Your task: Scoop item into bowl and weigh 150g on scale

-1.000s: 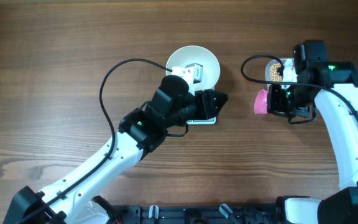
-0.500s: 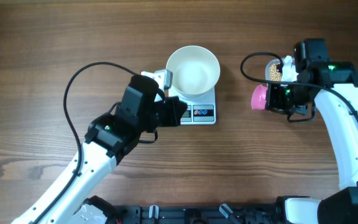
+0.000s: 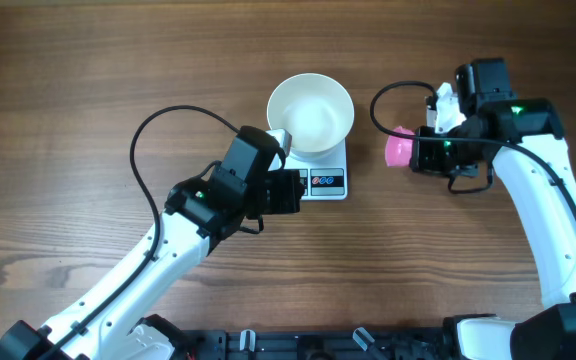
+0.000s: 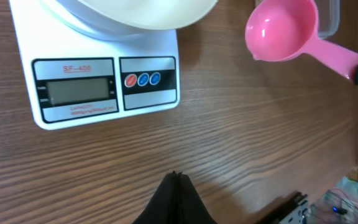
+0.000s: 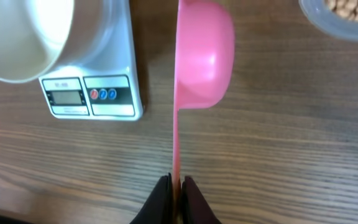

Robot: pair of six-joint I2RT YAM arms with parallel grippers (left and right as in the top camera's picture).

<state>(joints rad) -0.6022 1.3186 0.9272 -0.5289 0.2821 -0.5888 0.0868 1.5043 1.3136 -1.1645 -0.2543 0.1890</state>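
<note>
The white bowl (image 3: 311, 112) stands on the white scale (image 3: 326, 181) and looks bare inside. In the left wrist view the scale (image 4: 98, 87) shows a grey display with no digits I can read. My left gripper (image 3: 299, 191) is shut and holds nothing, well above the table just in front of the scale's left part; its closed tips (image 4: 176, 176) point at the scale. My right gripper (image 3: 419, 153) is shut on the thin handle of a pink scoop (image 3: 398, 150), right of the scale. The scoop (image 4: 281, 30) is bare inside. A few beans (image 5: 353, 7) show in the clear tub.
A clear plastic tub (image 5: 344, 18) sits to the right of the scoop; my right arm mostly hides it from above. Black cables loop over the table by each arm (image 3: 148, 150). The table's near edge carries the arm mounts (image 3: 298, 345).
My left arm has drawn back from over the bowl and scale to the scale's front left, and its jaws have closed. The right arm has carried the pink scoop leftward, away from the tub.
</note>
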